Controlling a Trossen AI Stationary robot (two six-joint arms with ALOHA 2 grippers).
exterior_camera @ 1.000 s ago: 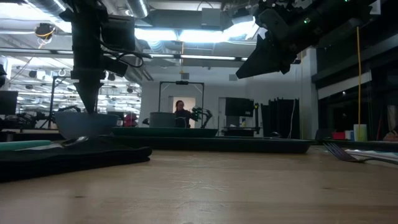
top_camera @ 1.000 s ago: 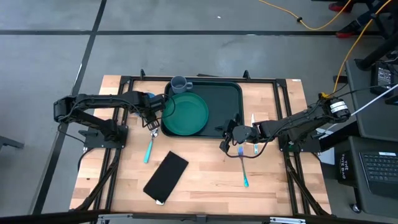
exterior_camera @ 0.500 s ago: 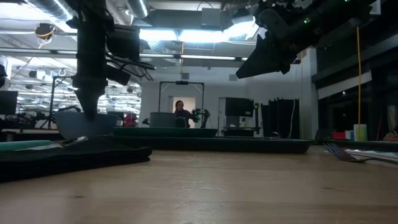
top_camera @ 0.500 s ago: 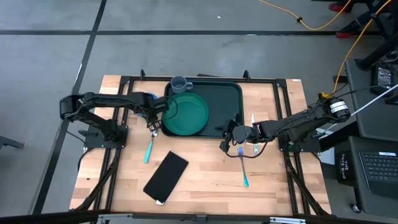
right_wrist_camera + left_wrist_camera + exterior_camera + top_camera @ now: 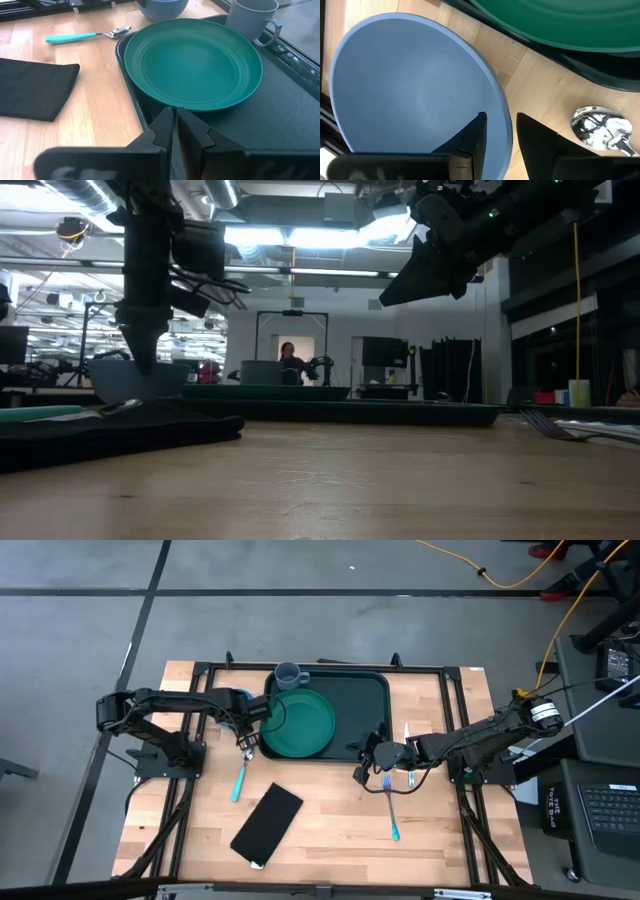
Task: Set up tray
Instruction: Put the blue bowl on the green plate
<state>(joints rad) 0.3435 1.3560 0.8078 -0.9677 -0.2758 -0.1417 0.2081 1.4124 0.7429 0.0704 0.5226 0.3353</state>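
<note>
The tray (image 5: pixel 345 700) sits at the desk's (image 5: pixel 320 830) far edge, holding plate (image 5: pixel 298 722) and mug (image 5: pixel 288 673). Your left gripper (image 5: pixel 497 131) straddles the bowl's (image 5: pixel 415 90) rim, fingers parted; closing off-centre could tip it against the tray. Right gripper (image 5: pixel 176 125), fingers closed, hangs over the tray's near rim.

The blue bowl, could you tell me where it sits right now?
In the high view, the blue bowl sits on the table just off the tray's left edge, beside the green plate and above the spoon, with the left gripper straddling its rim.
</note>
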